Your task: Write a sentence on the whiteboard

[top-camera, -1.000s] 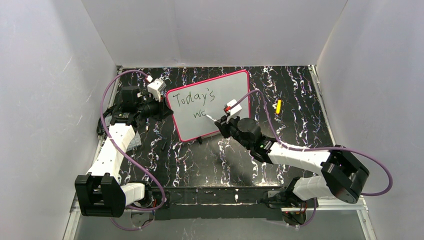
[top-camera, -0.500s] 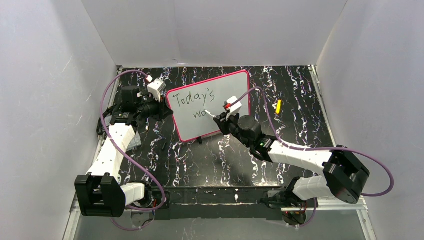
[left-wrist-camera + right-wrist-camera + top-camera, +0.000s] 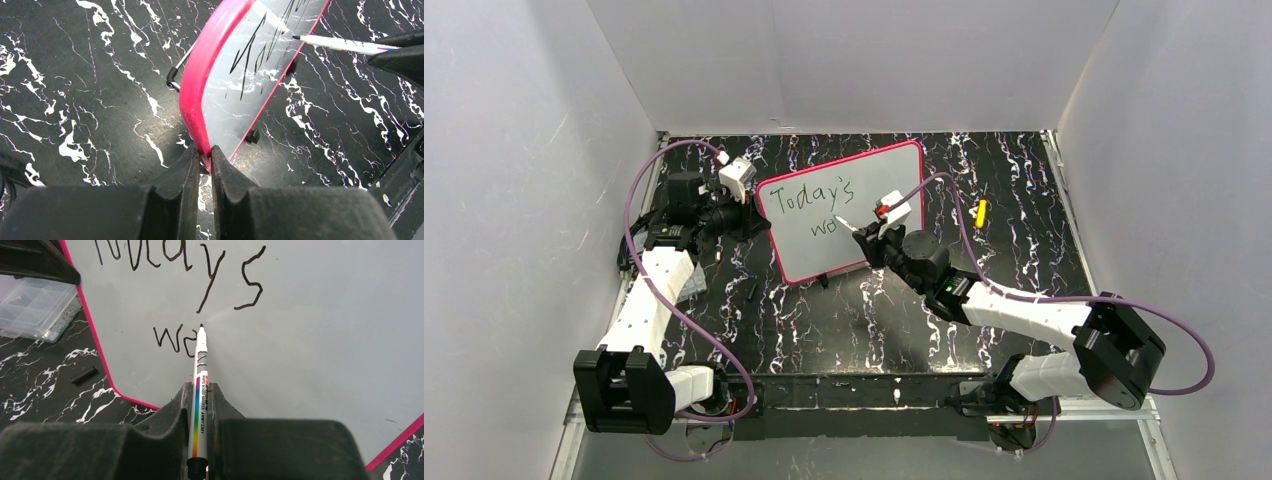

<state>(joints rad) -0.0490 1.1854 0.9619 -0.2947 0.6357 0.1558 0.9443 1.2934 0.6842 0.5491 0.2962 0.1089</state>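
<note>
Top external view, from my left: the left gripper (image 3: 754, 218) is at the left edge of the whiteboard (image 3: 894, 175), which stands tilted on small black feet toward the back of the glossy black table (image 3: 864, 320) veined in white. On the left wrist feed I see that gripper's (image 3: 206, 152) dark, wedge-shaped fingers pinched on the board's smooth, rounded pink-red frame at its lower corner.

The board face is a pale grey-white sheen. The sentence (image 3: 819, 198) is thin black handwriting, "Today's" on the upper line and "wo" begun beneath it.

Right of the lettering, the right gripper (image 3: 871, 238) is clamped on a slim white marker (image 3: 846, 221). On the right wrist feed its fingers (image 3: 180, 405) squeeze the barrel, which carries a rainbow stripe and small print, and the black tip sits at the board just above the "o"; I can't tell if it touches. A clear plastic compartment box (image 3: 30, 305) lies behind the frame's left edge.

Farther right, a small yellow object (image 3: 981, 212) lies on the table, apart from the board.
</note>
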